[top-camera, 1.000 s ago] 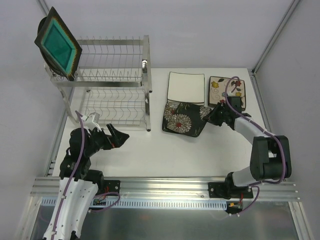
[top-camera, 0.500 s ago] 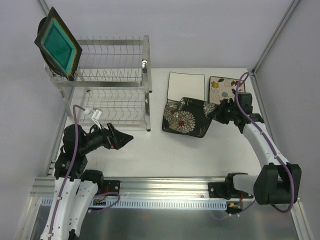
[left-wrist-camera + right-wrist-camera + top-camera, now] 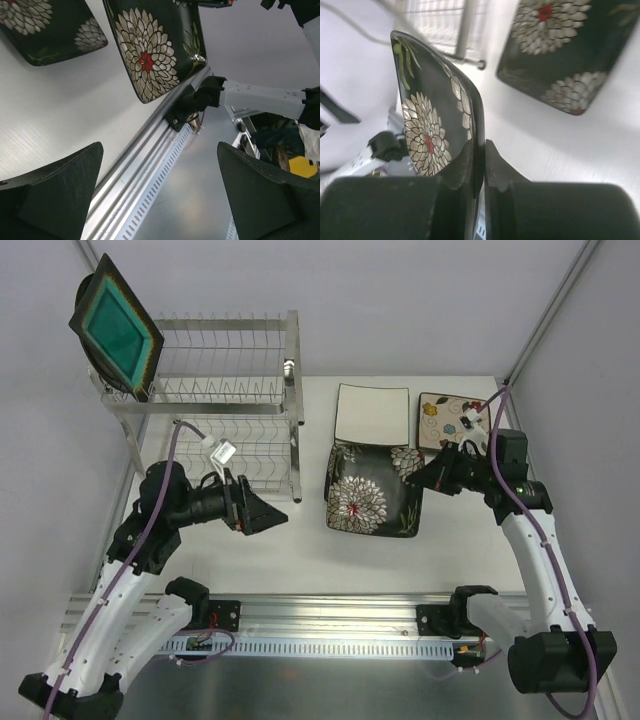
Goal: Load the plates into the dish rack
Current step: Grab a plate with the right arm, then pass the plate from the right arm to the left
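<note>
My right gripper (image 3: 427, 478) (image 3: 481, 145) is shut on the right edge of a black square plate with white chrysanthemums (image 3: 372, 502) (image 3: 427, 125) (image 3: 155, 45), holding it tilted above the table. A second black chrysanthemum plate (image 3: 555, 50) (image 3: 45, 25) lies flat on the table below it. A plain white square plate (image 3: 372, 415) and a cream flowered plate (image 3: 445, 420) lie behind. The teal-centred dark plate (image 3: 115, 325) stands at the left end of the dish rack's (image 3: 230, 390) upper tier. My left gripper (image 3: 272, 515) (image 3: 159, 150) is open and holds nothing, to the left of the held plate.
The rack's front right post (image 3: 296, 455) stands between my left gripper and the plates. The aluminium rail (image 3: 330, 615) with both arm bases runs along the near edge. Walls close in the table behind and on both sides.
My right arm has raised the black plate off the one beneath and tipped it up. My left arm has swung right and forward toward that plate, jaws still open.
</note>
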Controlling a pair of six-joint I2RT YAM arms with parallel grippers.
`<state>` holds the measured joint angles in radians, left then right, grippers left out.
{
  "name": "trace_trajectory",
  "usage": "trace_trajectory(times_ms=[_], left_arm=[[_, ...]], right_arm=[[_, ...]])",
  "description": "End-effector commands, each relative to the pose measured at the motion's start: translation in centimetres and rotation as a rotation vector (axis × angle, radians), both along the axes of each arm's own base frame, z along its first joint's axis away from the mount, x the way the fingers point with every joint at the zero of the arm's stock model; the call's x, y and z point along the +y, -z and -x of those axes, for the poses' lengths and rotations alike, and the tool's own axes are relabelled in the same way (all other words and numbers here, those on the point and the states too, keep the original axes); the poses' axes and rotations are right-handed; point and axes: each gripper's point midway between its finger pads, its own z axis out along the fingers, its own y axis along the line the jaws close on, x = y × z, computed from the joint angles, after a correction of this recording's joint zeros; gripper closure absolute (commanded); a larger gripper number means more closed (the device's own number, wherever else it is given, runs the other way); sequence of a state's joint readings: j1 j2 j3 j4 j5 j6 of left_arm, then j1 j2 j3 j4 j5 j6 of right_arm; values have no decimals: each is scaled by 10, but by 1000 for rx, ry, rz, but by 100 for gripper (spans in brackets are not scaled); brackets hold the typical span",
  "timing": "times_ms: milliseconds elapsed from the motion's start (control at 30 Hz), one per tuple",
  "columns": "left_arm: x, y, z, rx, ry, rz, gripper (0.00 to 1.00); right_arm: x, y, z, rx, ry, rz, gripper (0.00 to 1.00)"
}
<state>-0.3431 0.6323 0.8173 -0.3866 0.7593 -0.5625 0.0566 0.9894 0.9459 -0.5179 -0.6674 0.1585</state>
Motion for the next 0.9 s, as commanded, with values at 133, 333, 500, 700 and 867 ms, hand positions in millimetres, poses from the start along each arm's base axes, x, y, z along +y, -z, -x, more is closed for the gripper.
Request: trace_trajectory(times_ms=[133,333,500,700,867], left_arm=[[-25,-16,-13,6,-34,13,1],[-45,-18,-23,37,-86,22,5],[-68,-14,-26,50,-104,26,10],[-98,-2,-25,82,-83,22,22],[-115,5,-23,80,-72,4,37]], right_arm=[[34,-91,49,-266,-312,-179,99],[38,-94,59,-301,-343,-176,100],[40,-94,63,-319,-347,-169,99],[42,-95,65,-323,-349,-177,99],[41,-95,65,-324,-345,-175,100]])
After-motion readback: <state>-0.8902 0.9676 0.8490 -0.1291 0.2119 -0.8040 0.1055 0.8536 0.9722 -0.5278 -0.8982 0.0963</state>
